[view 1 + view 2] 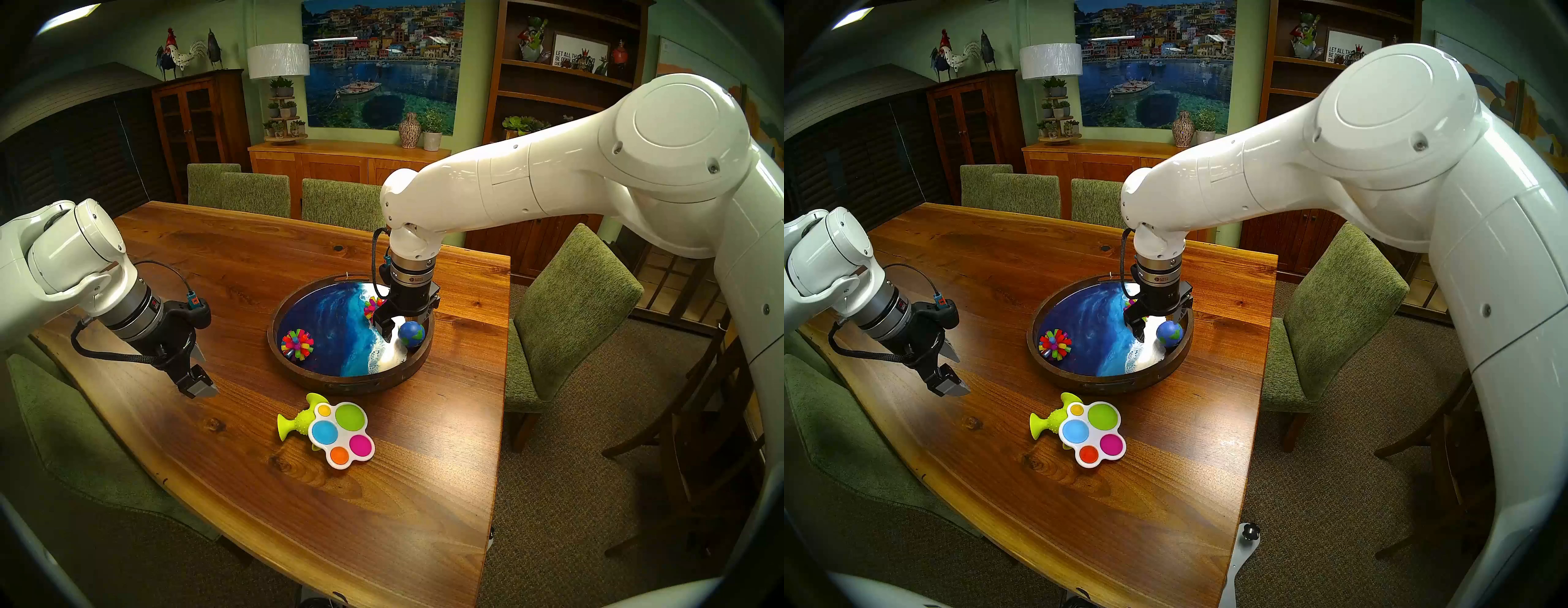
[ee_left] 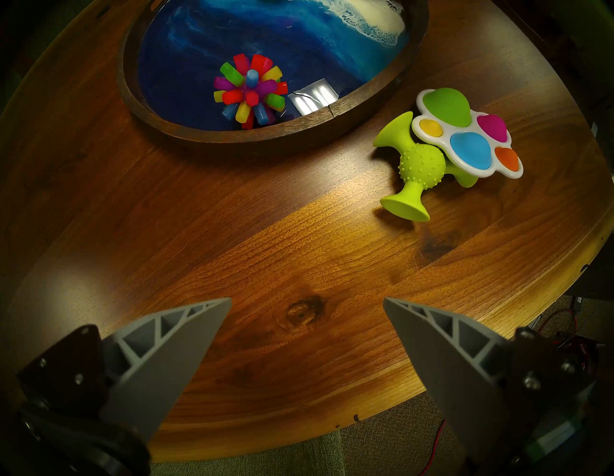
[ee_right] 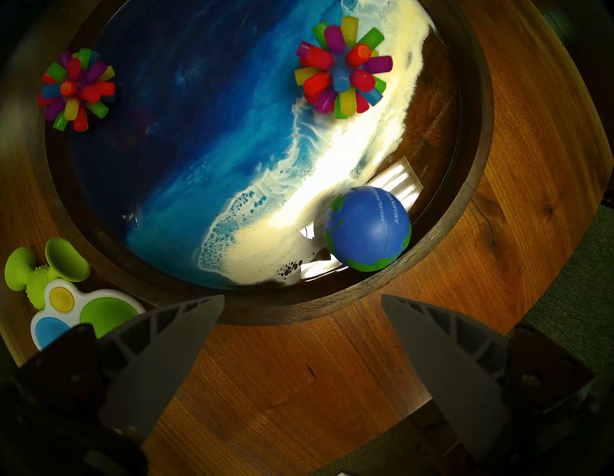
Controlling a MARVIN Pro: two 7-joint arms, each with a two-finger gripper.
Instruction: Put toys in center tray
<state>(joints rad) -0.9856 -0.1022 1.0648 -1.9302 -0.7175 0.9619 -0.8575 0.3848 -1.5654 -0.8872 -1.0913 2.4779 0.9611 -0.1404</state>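
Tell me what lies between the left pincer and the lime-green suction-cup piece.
Only bare wooden table. In the left wrist view nothing sits between the open left pincer and the lime-green suction-cup piece.

Taking the tray (image 1: 297, 375) as my landmark: its blue middle lies bare, open from above. One spiky ball (image 1: 297, 344) crowds the left inner wall, a second spiky ball (image 3: 344, 68) and the globe ball (image 1: 411, 334) crowd the right side, where my right gripper (image 1: 396, 329) hangs spread. The white board (image 1: 341, 433) overlaps the lime piece (image 1: 297, 424) near the tray's front rim; bare table (image 1: 212, 271) lies left of the tray.
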